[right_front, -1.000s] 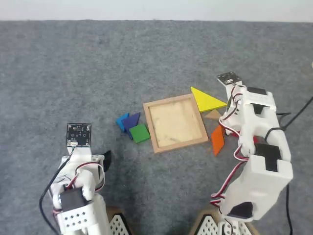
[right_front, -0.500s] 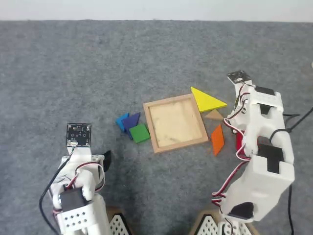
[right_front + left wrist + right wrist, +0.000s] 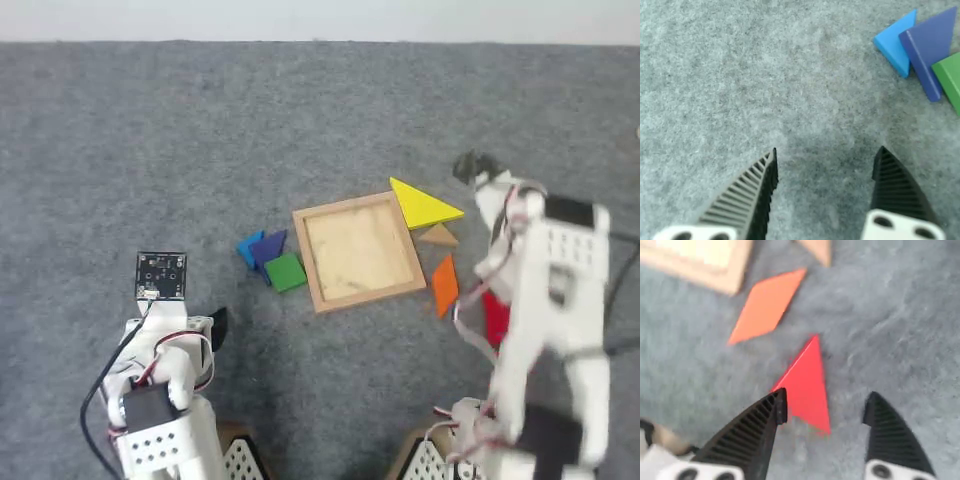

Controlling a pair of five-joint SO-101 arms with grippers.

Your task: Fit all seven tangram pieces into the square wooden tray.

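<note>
Hovering above the flat red triangular piece (image 3: 807,385), the right gripper (image 3: 827,397) stood wide open and held nothing; the triangle's broad end lay on the grey carpet (image 3: 150,130) between the jaws, close to one of them. The square wooden tray (image 3: 360,252) sat mid-table, and all seven pieces lay outside it. A large yellow triangle (image 3: 422,205) lay at its far right corner. A small tan wooden triangle (image 3: 438,236) and an orange parallelogram (image 3: 445,284) were just beside its right edge, the red one further out. By its left edge clustered a light blue triangle (image 3: 248,248), a dark blue triangle (image 3: 270,247) and a green square (image 3: 286,272). The left gripper (image 3: 827,155) hung open over bare carpet near that cluster, gripping nothing
</note>
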